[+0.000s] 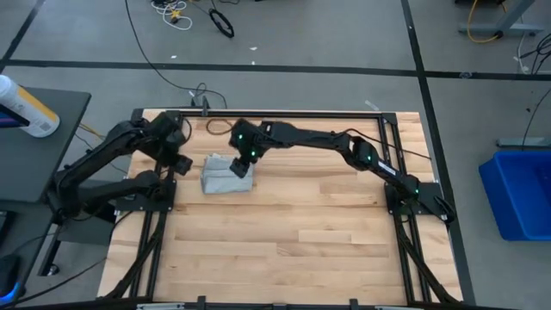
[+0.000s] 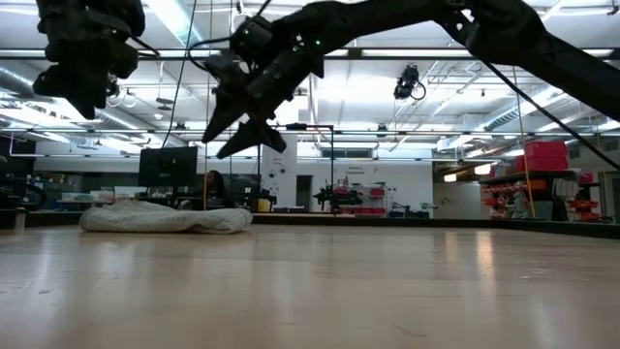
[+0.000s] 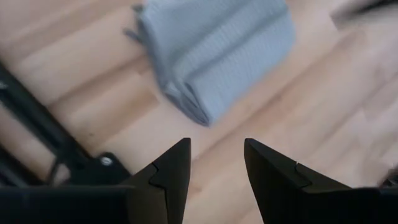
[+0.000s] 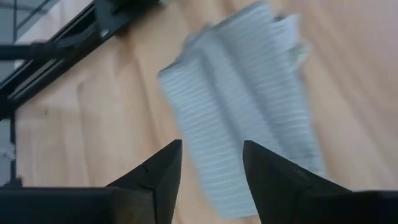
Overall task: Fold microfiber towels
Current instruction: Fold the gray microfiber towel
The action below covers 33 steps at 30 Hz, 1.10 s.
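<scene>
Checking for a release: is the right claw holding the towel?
No: the right claw hangs open above the towel, with nothing between its fingers.

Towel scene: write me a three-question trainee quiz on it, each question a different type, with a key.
1. True or false: the towel lies spread flat in one layer.
2. Which pincer hangs over the towel? A) left pincer B) right pincer
3. Fill in: the towel rests on the wooden ____.

Key: 1 false, it lies folded in a bundle. 2 B; both pincers are open and hold nothing. 3 table.
</scene>
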Available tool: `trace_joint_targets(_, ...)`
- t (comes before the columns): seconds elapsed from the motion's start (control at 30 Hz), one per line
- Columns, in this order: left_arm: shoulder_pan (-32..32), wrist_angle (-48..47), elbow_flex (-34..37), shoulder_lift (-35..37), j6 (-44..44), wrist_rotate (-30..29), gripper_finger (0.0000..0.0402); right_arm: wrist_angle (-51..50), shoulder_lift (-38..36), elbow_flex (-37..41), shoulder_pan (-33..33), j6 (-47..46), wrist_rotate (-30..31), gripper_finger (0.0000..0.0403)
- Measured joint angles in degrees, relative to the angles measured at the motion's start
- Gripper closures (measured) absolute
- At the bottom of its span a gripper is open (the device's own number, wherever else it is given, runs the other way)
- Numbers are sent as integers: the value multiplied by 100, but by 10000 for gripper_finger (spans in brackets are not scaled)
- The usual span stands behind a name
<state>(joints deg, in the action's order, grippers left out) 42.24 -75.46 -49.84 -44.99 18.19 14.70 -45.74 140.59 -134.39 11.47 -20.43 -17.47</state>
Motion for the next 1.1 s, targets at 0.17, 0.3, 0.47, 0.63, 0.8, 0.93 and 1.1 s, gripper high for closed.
trace_joint_targets(0.17,-608,160,0,-114,682,-11,242,0,0,0,394,-97,-9,218)
trace_joint_targets(0.3,-959,398,139,-311,1150,2,240,20,-63,4,688,-35,-9,229)
trace_joint_targets(0.47,-1318,1039,544,-552,1779,-39,231,286,-159,2,1042,-52,-13,239)
trace_joint_targets(0.63,-1416,1237,929,-601,2183,-104,225,326,-365,2,1342,-42,-17,230)
trace_joint_targets(0.8,-1569,1601,1299,-489,2701,341,227,347,-453,2,1547,38,-17,222)
trace_joint_targets(0.93,-1741,2004,1508,-463,3213,475,226,376,-463,2,1581,91,-27,231)
trace_joint_targets(1.1,-1911,2500,1946,-461,3808,592,226,495,-463,2,1562,99,-56,241)
